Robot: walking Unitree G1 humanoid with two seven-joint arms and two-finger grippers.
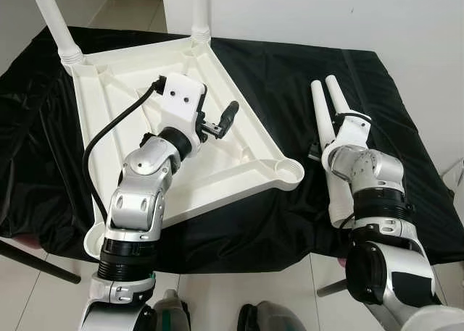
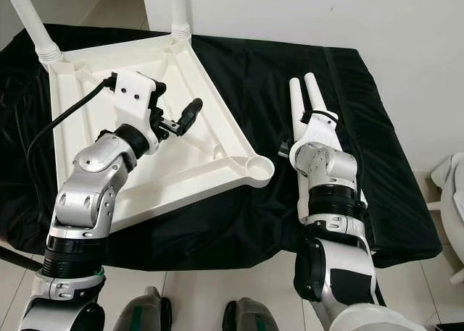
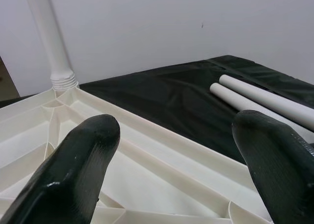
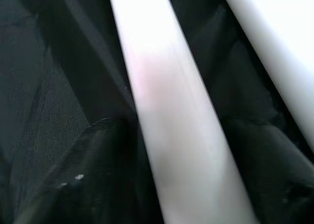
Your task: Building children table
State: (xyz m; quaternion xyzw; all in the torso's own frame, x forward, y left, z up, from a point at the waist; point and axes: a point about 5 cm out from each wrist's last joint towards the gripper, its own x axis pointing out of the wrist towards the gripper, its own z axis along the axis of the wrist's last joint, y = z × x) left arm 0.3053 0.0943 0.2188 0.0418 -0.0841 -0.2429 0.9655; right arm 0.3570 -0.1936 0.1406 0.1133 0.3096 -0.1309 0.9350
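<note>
A white children's table top [image 1: 217, 179] lies upside down on the black cloth. Two white legs [image 1: 54, 19] [image 1: 201, 9] stand in its far corners, and the near right corner socket [image 1: 288, 173] is empty. My left gripper [image 1: 221, 122] hovers open over the middle of the table top, with nothing between its fingers [image 3: 73, 175]. To the right, two loose white legs [image 1: 321, 114] [image 1: 338, 95] lie side by side on the cloth. My right gripper [image 4: 176, 126] is lowered onto the left one [image 4: 171, 111], a black finger against each side.
The black cloth [image 1: 275, 70] covers the whole work surface and hangs over its front edge. A white wall [image 1: 304, 12] stands behind. A dark bar [image 1: 36, 262] crosses the tiled floor at lower left. A white object [image 2: 453, 179] sits at the far right.
</note>
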